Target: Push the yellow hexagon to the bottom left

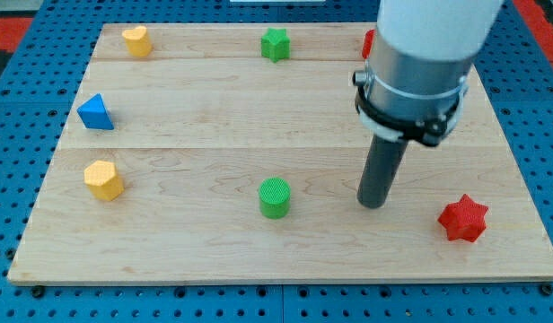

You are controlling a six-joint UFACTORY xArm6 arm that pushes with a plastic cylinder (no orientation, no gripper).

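Note:
The yellow hexagon lies near the board's left edge, low in the view. My tip rests on the board far to the hexagon's right, between the green cylinder and the red star. It touches no block.
A blue triangle lies above the hexagon at the left edge. A second yellow block, rounded, sits at the top left. A green star is at the top middle. A red block at the top is mostly hidden behind the arm.

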